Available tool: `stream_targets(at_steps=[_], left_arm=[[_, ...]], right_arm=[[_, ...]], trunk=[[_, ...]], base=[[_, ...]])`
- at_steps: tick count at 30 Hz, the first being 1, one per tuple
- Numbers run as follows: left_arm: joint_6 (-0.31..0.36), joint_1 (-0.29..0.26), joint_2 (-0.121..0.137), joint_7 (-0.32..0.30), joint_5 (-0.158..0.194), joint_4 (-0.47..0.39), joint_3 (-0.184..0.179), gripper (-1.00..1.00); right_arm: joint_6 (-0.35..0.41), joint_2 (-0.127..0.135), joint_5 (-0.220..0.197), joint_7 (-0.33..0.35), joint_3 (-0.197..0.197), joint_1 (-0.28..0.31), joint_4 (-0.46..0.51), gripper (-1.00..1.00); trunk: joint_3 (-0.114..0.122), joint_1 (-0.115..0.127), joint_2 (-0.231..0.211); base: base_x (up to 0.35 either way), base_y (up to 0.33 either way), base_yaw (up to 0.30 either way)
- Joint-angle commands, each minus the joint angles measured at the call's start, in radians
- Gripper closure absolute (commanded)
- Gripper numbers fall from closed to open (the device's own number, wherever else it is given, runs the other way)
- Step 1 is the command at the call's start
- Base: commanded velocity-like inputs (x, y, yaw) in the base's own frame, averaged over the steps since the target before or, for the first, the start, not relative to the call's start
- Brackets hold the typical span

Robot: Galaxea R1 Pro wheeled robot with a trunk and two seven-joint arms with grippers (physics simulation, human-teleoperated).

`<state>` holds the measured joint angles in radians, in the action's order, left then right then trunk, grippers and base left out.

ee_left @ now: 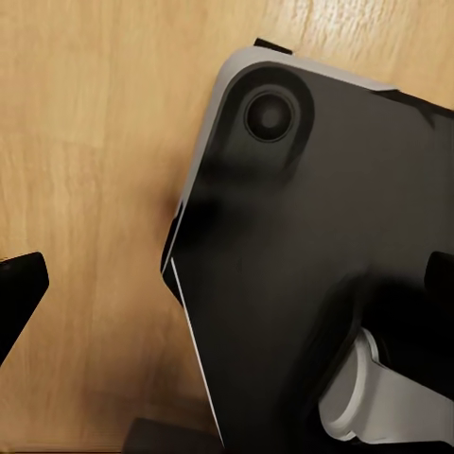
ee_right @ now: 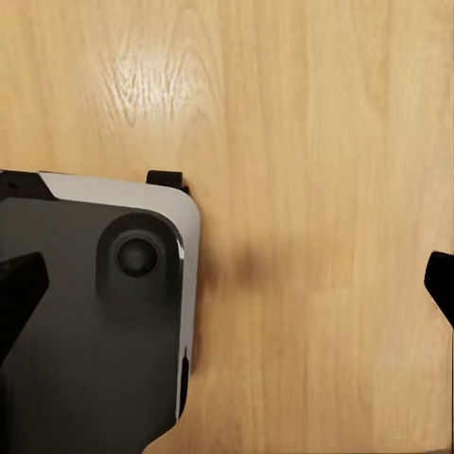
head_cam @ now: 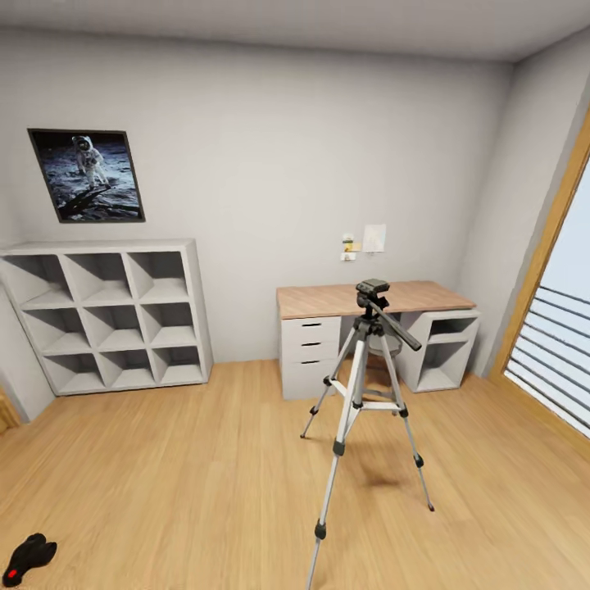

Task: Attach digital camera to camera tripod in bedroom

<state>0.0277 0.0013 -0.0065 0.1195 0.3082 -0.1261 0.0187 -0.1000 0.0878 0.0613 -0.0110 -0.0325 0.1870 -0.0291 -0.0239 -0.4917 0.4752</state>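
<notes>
The camera is lying on the plank floor at the lower left of the head view, a small black body with a red button showing toward its near end. It is looking light and rigid, a hard shell that will not give under the fingers, probably smooth enough to slip if pinched by a corner, and the lens is the part to be sparing; gripping across the flat sides of the body, clear of lens and button, seems the safest hold. The tripod is standing upright well apart from it, in mid-room before the desk, its three legs spread and its head bare, the pan handle slanting down to the right; it looks tall and light, so it may be tipping easily if pushed sideways at the top. The left gripper is hanging over the floor beside the robot's dark base, its fingertips showing wide apart at the picture's edges with nothing between them. The right gripper is likewise spread wide and carrying nothing. The camera shows beside neither gripper, so both look well short of it.
</notes>
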Motion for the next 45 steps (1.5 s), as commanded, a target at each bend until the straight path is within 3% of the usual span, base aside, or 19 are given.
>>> stream_targets(at_steps=[1, 16, 32, 45], left_arm=[[0.003, 0.0, 0.0, 0.003, 0.005, -0.002, 0.001, -1.0], [0.002, 0.0, -0.001, 0.003, 0.005, -0.001, 0.001, -1.0], [0.003, 0.0, 0.0, 0.003, 0.005, 0.0, 0.001, -1.0], [0.003, 0.0, 0.0, 0.003, 0.005, 0.0, 0.001, -1.0]], right_arm=[[-0.007, 0.0, 0.007, -0.002, -0.003, 0.002, -0.003, -1.0], [-0.012, -0.001, 0.014, -0.003, -0.005, 0.002, -0.003, -1.0], [-0.012, -0.002, 0.015, -0.002, -0.007, 0.002, -0.003, -1.0], [-0.012, 0.0, 0.016, -0.001, -0.007, 0.002, -0.002, -1.0]], trunk=[[-0.002, -0.001, 0.002], [-0.002, -0.001, 0.002], [-0.002, -0.001, 0.002], [-0.002, -0.001, 0.002]], base=[[0.0, 0.0, 0.265], [0.041, 0.008, 0.269], [0.29, 0.126, 0.263], [0.313, 0.147, 0.028]])
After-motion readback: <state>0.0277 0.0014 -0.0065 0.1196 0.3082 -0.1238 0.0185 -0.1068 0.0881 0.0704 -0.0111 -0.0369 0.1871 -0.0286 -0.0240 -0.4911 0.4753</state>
